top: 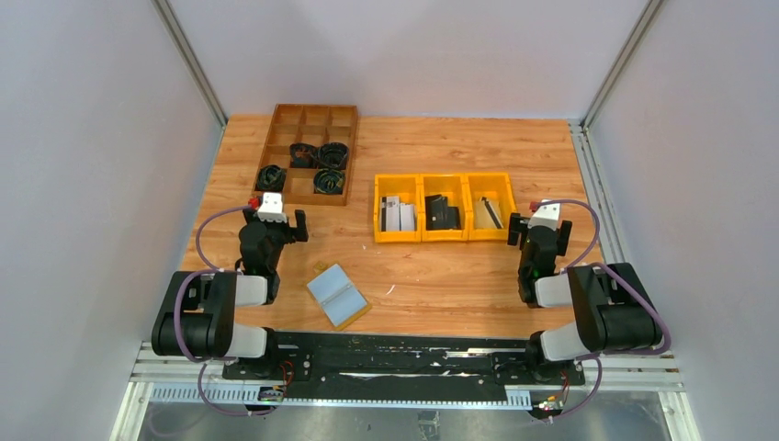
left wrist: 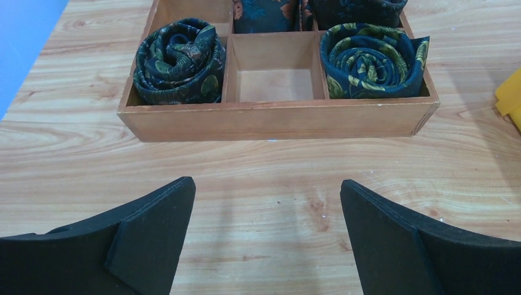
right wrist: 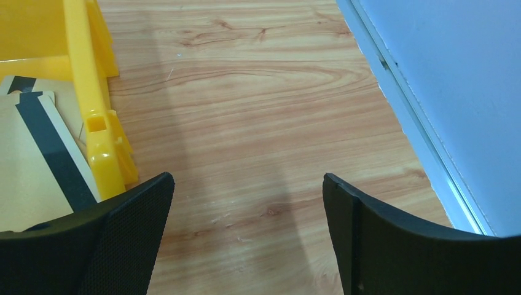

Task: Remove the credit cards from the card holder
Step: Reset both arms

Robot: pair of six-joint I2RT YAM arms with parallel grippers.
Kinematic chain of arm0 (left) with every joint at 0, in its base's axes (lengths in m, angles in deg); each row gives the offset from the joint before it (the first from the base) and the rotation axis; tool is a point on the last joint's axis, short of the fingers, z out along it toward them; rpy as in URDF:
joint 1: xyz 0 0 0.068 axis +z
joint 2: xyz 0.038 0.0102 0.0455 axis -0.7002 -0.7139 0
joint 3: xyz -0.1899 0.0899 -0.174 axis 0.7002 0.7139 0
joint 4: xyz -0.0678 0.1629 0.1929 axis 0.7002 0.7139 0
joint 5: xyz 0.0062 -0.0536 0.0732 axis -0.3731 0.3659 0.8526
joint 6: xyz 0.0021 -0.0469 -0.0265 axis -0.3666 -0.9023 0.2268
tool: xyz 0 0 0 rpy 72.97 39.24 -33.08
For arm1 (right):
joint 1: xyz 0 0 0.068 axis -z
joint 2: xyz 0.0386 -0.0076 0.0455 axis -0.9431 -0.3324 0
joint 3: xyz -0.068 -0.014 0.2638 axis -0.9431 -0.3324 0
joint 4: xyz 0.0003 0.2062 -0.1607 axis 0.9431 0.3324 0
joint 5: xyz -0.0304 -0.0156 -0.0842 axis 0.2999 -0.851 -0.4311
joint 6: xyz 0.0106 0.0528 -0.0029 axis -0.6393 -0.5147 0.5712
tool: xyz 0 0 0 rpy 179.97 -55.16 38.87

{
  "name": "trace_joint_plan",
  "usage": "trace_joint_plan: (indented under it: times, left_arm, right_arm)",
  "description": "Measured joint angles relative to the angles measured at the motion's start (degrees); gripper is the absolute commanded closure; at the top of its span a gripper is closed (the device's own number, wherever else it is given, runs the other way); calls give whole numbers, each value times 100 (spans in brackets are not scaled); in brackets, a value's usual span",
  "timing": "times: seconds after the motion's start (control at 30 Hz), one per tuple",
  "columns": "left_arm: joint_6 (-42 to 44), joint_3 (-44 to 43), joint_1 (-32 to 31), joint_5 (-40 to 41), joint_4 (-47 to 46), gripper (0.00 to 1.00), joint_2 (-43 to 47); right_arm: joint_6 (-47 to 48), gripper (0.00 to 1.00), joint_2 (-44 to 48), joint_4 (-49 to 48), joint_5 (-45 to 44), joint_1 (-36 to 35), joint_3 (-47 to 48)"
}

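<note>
The card holder (top: 337, 295) lies open on the table near the front edge, between the two arms, its pale blue sleeves facing up and a mustard edge showing at its lower right. It shows only in the top view. My left gripper (top: 273, 217) is open and empty, up and left of the holder; in its wrist view (left wrist: 268, 203) only bare wood lies between the fingers. My right gripper (top: 540, 223) is open and empty at the right, beside the yellow bins, over bare wood (right wrist: 246, 196). No loose card lies by the holder.
A brown wooden divided tray (top: 279, 138) with rolled dark ties (left wrist: 179, 60) stands at the back left, just ahead of my left gripper. Three joined yellow bins (top: 445, 236) with cards and dark items sit at centre right; one bin's wall (right wrist: 95, 117) is left of my right gripper. A metal rail (right wrist: 418, 135) bounds the right.
</note>
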Motion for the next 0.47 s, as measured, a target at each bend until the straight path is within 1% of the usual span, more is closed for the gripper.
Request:
trace_joint_plan:
  times: [0.47]
  left_arm:
    - [4, 0, -31, 66, -4, 0, 0]
  right_arm:
    - [20, 5, 11, 9, 140, 0, 0]
